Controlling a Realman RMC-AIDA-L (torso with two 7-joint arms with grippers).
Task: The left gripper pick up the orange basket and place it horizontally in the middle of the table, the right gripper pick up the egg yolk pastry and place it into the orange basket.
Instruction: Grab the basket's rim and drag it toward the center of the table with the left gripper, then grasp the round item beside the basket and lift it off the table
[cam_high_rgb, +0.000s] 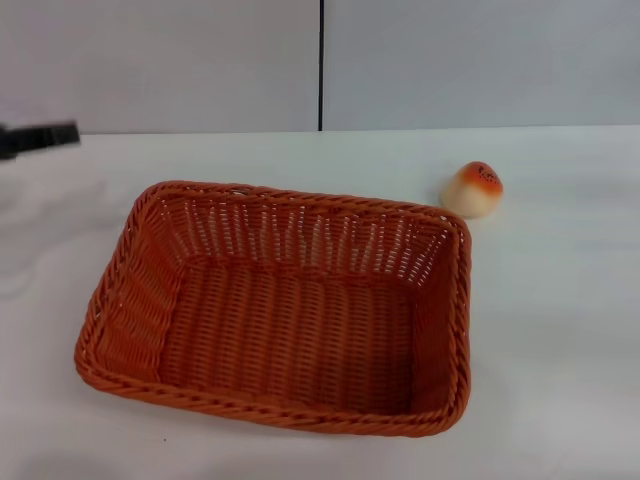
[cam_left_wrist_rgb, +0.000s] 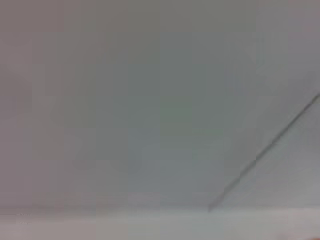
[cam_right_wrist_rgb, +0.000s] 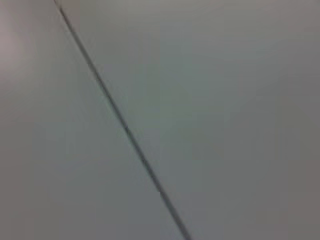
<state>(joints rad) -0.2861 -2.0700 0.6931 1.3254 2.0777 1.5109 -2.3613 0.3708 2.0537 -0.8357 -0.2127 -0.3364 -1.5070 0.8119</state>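
Note:
The orange basket (cam_high_rgb: 280, 305) lies flat and lengthwise across the middle of the white table (cam_high_rgb: 560, 330) in the head view, and nothing is inside it. The egg yolk pastry (cam_high_rgb: 473, 189) sits on the table just beyond the basket's far right corner, apart from it. At the far left edge, well away from the basket, the dark tip of my left gripper (cam_high_rgb: 40, 138) pokes into the head view. My right gripper is out of view. Both wrist views show a grey wall with a thin dark seam, and the left one also a strip of white tabletop.
A grey wall with a vertical seam (cam_high_rgb: 321, 65) stands behind the table. Bare white tabletop surrounds the basket on all sides.

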